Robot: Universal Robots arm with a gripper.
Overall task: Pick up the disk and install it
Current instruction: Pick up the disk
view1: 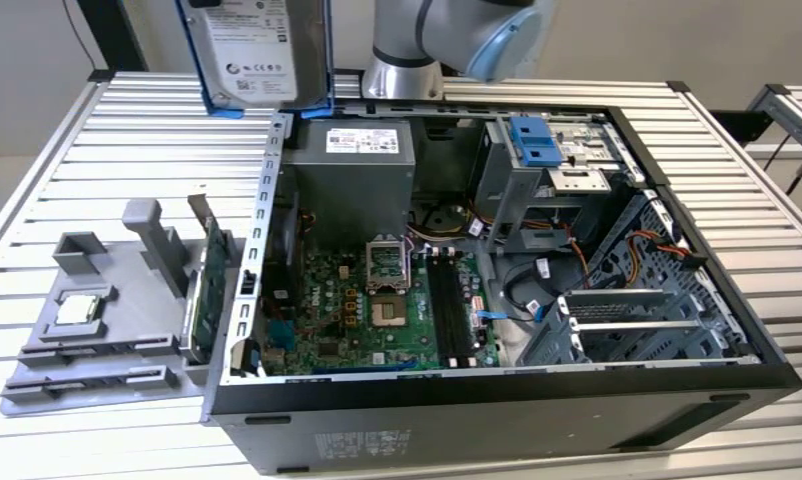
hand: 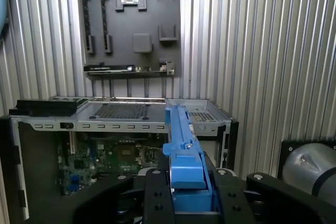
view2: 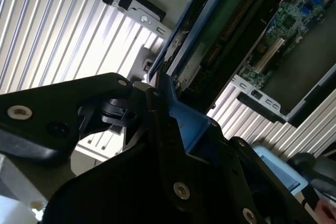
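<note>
Above the case [view1: 508, 410], far corner on the exterior view's left: disk [view1: 250, 50] held upright, clear of the bench [view1: 108, 150].
Fingers [hand: 157, 195]: pinching the disk's blue rail; its long axis runs straight out from them.
Drive bay [view1: 548, 150]: well apart, toward the exterior view's right.

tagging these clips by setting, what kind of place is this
Probably a robotics lab bench set up for computer assembly: an open desktop computer case lies on a slatted metal table, a grey fixture beside it holds loose parts, and the gripper grips the disk.
</note>
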